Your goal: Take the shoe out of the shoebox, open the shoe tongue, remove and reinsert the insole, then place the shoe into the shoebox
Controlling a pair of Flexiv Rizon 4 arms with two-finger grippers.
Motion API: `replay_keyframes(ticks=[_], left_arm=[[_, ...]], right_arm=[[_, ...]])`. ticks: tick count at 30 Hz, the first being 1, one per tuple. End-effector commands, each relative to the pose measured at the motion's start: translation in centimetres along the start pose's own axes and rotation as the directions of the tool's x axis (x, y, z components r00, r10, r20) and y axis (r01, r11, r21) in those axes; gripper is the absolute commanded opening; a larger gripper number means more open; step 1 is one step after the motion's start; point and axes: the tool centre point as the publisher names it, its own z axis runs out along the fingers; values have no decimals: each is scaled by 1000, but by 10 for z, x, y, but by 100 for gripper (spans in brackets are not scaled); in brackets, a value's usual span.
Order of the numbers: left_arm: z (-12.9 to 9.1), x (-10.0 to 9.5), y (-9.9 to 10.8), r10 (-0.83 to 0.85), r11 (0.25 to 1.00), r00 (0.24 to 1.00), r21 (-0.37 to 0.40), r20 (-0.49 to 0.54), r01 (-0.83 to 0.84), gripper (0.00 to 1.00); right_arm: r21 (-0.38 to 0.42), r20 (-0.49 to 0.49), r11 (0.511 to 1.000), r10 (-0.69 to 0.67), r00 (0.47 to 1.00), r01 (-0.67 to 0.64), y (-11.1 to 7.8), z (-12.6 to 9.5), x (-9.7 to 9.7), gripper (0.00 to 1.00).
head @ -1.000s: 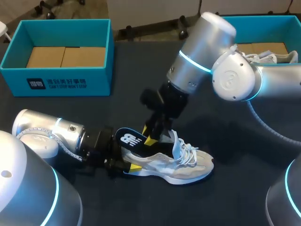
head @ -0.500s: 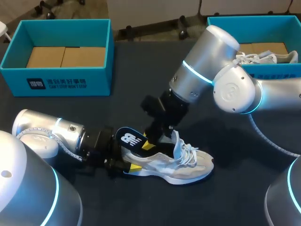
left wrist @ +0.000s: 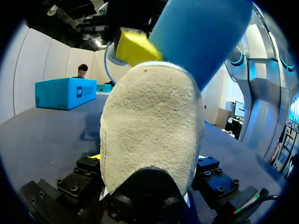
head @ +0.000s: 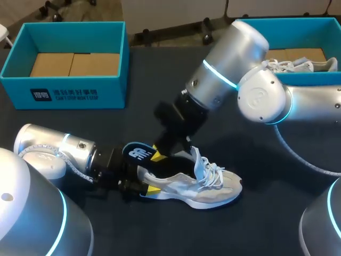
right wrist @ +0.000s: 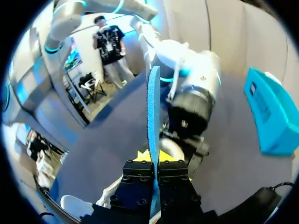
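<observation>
A beige and white shoe (head: 205, 186) lies on its sole on the dark table, toe to the right, tongue and laces pulled up. My left gripper (head: 143, 185) holds its heel, and in the left wrist view the suede heel (left wrist: 149, 126) fills the gap between the wide-set fingers of the left gripper (left wrist: 148, 161). The blue insole (head: 136, 153) sticks up and leftward out of the heel opening. My right gripper (head: 160, 151) is shut on it from above. In the right wrist view the insole (right wrist: 153, 98) stands edge-on ahead of the right gripper (right wrist: 154, 159), clamped between its fingers.
A teal shoebox (head: 64, 90) with a cardboard floor stands at the back left. A second teal box (head: 250, 22) at the back right holds another shoe (head: 295, 65). My right arm's elbow (head: 264, 98) hangs over the table's middle right.
My right gripper has closed on the insole and drawn it up and to the left, farther out of the shoe. The left arm and the shoe have stayed put.
</observation>
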Motion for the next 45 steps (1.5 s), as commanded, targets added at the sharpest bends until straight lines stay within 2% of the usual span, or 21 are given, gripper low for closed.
replay_keyframes(ticks=[1,13,14,15,18,22,26,27,28,29,41,43,45], left_arm=[[2,-2,2,0,1000,1000,0,0,0,0],[2,-2,2,0,1000,1000,0,0,0,0],[2,-2,2,0,1000,1000,0,0,0,0],[2,-2,2,0,1000,1000,0,0,0,0],[2,-2,2,0,1000,1000,0,0,0,0],[2,-2,2,0,1000,1000,0,0,0,0],[2,-2,2,0,1000,1000,0,0,0,0],[2,-2,2,0,1000,1000,0,0,0,0],[2,-2,2,0,1000,1000,0,0,0,0],[2,-2,2,0,1000,1000,0,0,0,0],[2,-2,2,0,1000,1000,0,0,0,0],[2,-2,2,0,1000,1000,0,0,0,0],[2,-2,2,0,1000,1000,0,0,0,0]], right_arm=[[-39,-13,995,-96,995,96,10,-12,2,0],[-39,-13,995,-96,995,96,10,-12,2,0],[-63,9,990,-122,992,123,11,-9,-1,0],[-41,74,989,-142,987,145,22,-7,-14,0],[-66,155,968,-231,960,244,49,-21,-30,0],[-71,145,954,-280,949,292,75,-42,-43,0],[-116,148,944,-290,946,308,84,-65,-44,0],[-188,173,914,-331,928,361,87,-78,-43,0],[-212,192,901,-342,920,379,92,-89,-43,0],[-195,193,896,-363,911,399,101,-101,-40,0],[-195,193,896,-363,911,399,101,-101,-40,0],[-227,241,849,-426,872,478,102,-101,-54,0],[-232,254,847,-422,870,479,105,-115,-54,0]])
